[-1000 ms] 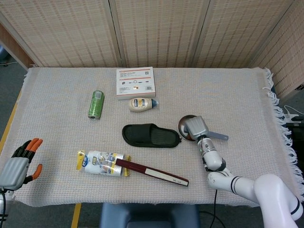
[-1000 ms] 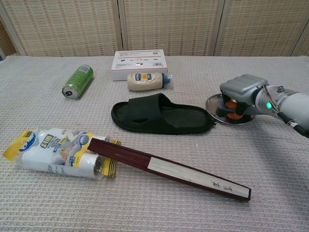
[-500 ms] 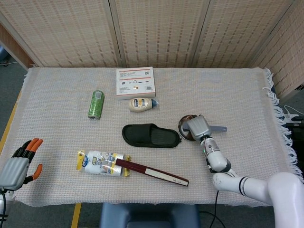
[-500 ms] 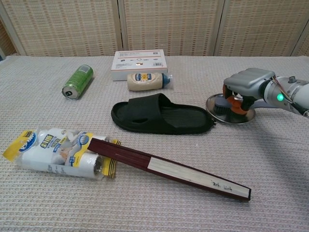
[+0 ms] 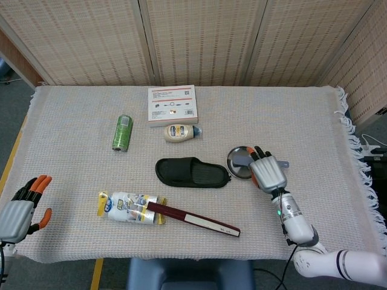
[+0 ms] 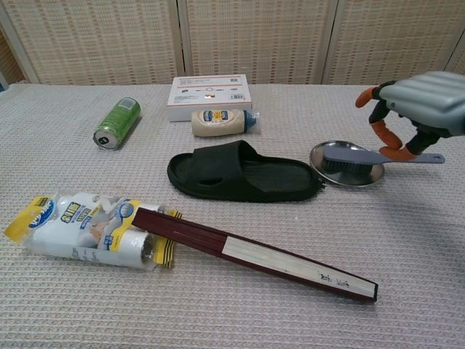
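Over on the right side of the table, a brush (image 6: 361,155) lies with its bristle head inside a shallow metal dish (image 6: 349,174) and its grey handle sticking out past the rim toward the right edge. The right hand (image 6: 415,102) hangs just above that handle with its fingers spread and grasping nothing; the orange fingertips (image 6: 385,135) point down close to the handle, and I cannot tell whether one brushes it. To my eye the brush counts as set down and let go, so the step in hand is the hand standing clear of it. Any move from here calls for a straight rise first, since a sideways drag could catch the handle and tip the dish. A black slipper (image 6: 240,173) lies just left of the dish, its heel nearly at the rim, so there is little slack that way; to the right and toward the front the cloth is bare up to the fringed table edge (image 5: 349,124). Further off lie a folded fan (image 6: 254,252), a packet of rolls (image 6: 83,229), a green can (image 6: 116,122), a squeeze bottle (image 6: 220,122) and a white box (image 6: 209,94). The left hand (image 5: 21,208) hangs off the front left corner, fingers apart and holding nothing.
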Robot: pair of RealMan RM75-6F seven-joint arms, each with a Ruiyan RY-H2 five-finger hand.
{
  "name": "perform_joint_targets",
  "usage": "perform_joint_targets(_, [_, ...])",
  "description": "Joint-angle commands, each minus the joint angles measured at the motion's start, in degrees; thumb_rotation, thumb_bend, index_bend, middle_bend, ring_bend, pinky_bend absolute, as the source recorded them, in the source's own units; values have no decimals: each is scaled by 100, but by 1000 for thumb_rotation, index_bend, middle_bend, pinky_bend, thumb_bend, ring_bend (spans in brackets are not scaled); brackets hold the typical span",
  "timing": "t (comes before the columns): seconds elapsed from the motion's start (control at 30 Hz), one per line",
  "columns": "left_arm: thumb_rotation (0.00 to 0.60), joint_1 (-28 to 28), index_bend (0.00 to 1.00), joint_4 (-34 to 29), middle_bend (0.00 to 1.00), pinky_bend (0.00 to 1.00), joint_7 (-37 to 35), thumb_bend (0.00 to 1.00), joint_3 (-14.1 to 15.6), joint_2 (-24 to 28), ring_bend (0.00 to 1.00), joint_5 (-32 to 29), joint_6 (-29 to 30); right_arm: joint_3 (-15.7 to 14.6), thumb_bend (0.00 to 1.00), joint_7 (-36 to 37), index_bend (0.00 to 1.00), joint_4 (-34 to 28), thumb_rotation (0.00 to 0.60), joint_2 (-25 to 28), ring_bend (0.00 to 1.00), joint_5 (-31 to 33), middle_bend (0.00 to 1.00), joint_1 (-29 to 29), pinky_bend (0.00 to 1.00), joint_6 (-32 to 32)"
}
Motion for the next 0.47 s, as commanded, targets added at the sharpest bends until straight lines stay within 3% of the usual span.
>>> perform_joint_targets(0.03, [600,12,0,66,0,167,-3,490,-24,-62,0,50,95,-810,238,538,0,-346,600,328,1,-1457,12,-1457,158,1880])
perform_joint_targets(0.2, [600,31,0,161,0,160,8,489,-23,-139,0,129,199,-1084,198,1327,0,370,600,168,0,-1904,0,-2459,18,2802])
perform_joint_targets(0.47, [600,74,0,109,0,158,266,485,-36,-221,0,176,344,-949,179,1762,0,371,600,457,0,-2149,0,-2746,0,2639])
